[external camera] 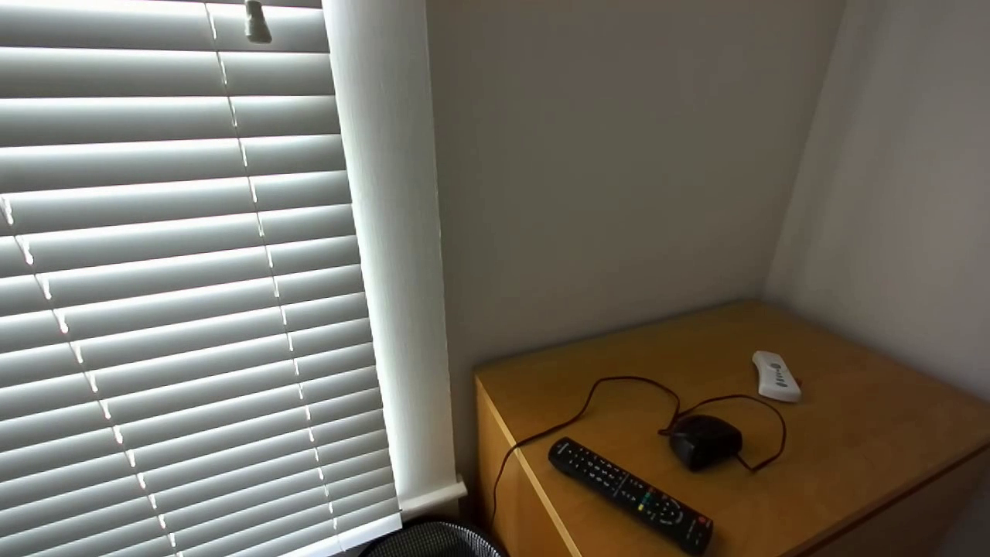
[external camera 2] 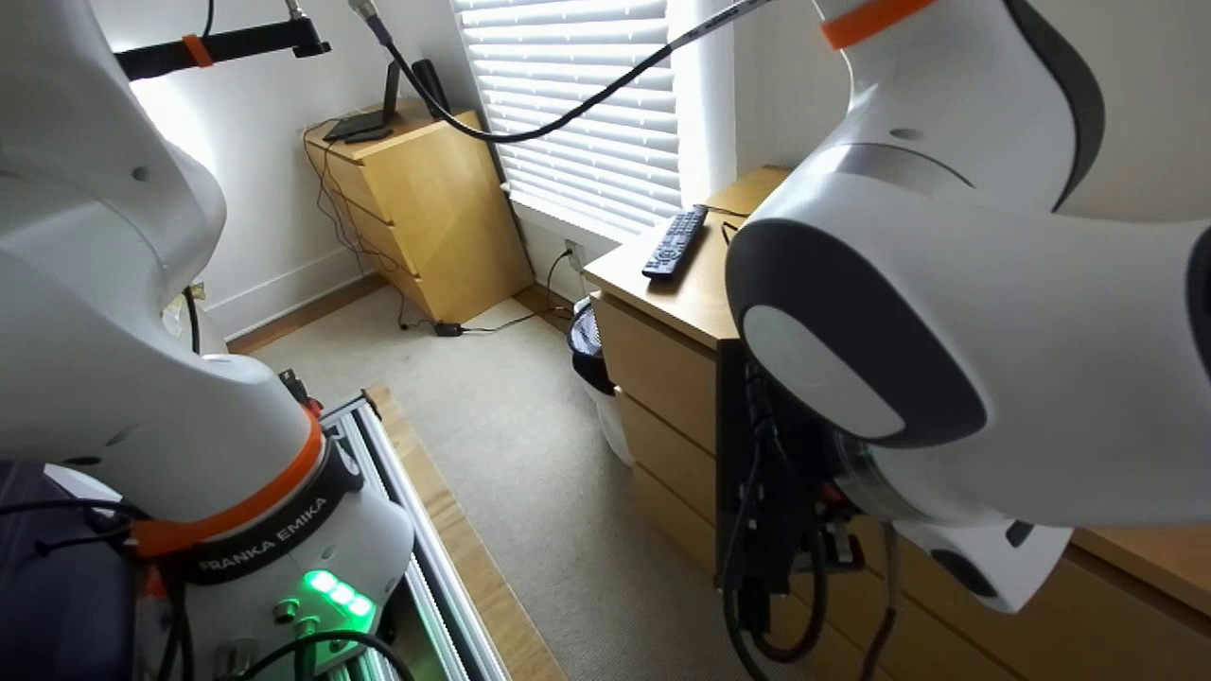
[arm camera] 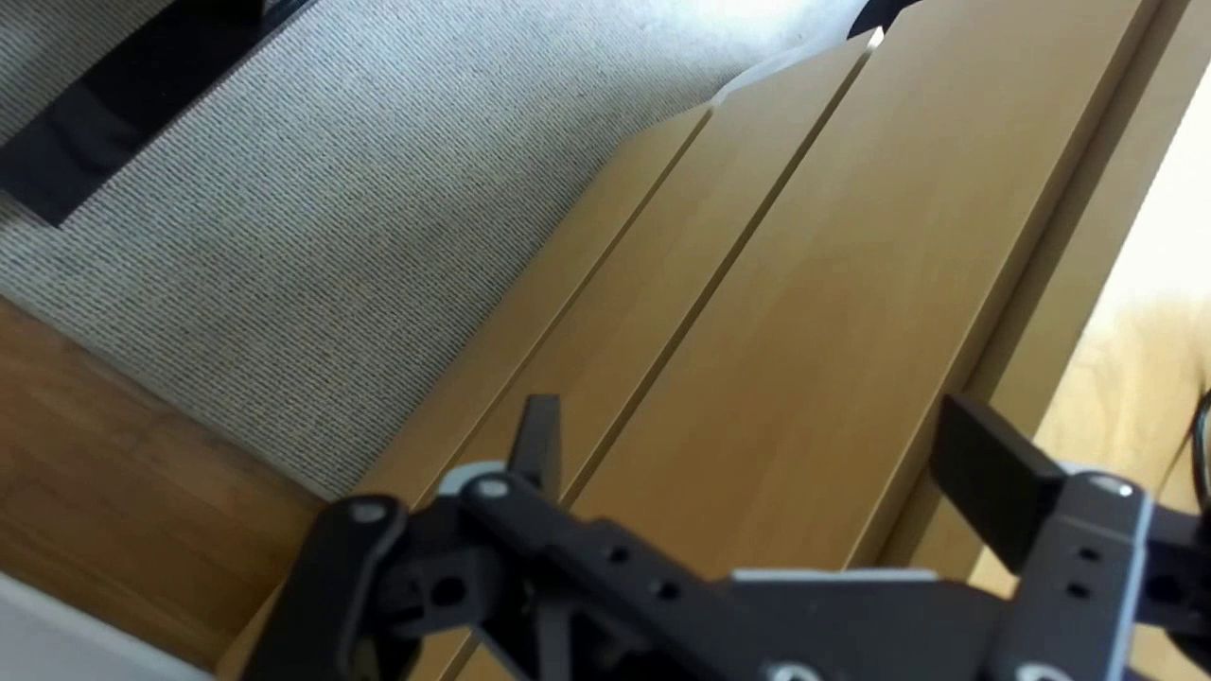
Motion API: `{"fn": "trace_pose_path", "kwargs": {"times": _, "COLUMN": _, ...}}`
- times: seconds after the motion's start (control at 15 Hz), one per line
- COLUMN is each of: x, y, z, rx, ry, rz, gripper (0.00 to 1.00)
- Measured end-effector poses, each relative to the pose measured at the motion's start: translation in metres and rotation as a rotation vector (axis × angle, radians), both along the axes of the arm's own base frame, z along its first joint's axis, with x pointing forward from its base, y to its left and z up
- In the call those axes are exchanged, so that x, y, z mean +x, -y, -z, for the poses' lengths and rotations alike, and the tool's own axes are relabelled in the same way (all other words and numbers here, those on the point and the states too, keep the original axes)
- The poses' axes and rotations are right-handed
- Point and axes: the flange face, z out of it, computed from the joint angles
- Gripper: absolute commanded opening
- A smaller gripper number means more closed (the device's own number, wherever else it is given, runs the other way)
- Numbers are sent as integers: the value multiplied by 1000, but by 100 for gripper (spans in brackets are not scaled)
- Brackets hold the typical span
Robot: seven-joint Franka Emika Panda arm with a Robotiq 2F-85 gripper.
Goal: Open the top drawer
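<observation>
You seem to be approaching, gripper (arm camera: 749,416) spread apart, facing the top drawer (arm camera: 861,284); next, hook it just under the dresser's (arm camera: 1126,378) front edge and pull.

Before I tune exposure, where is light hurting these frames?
Both exterior views: bright, backlit blinds; in an exterior view the wall beside them looks dim; in an exterior view green lights burn nearly white. Wrist view: dresser top washed out toward the right edge, carpet glaring near the top, top drawer readable.
</observation>
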Motion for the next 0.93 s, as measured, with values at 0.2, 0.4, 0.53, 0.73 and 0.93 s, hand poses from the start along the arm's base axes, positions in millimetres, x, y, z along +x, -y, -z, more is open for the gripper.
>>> {"fn": "trace_pose_path", "kwargs": {"times": 0.2, "x": 3, "y": -2, "z": -1, "rx": -1, "ry": 4, "rz": -6, "gripper": 100}}
{"fn": "trace_pose_path", "kwargs": {"times": 0.4, "x": 5, "y": -3, "z": -3, "rx": -2, "ry": 7, "rz": -10, "gripper": 100}}
{"fn": "trace_pose_path", "kwargs": {"times": 0.53, "x": 5, "y": -3, "z": -3, "rx": -2, "ry": 7, "rz": -10, "gripper": 100}}
{"fn": "trace_pose_path", "kwargs": {"times": 0.73, "x": 5, "y": -3, "z": -2, "rx": -1, "ry": 6, "rz": -12, "gripper": 100}}
{"fn": "trace_pose_path", "kwargs": {"times": 0.93, "x": 7, "y": -5, "z": 4, "rx": 29, "ry": -4, "rz": -18, "gripper": 100}}
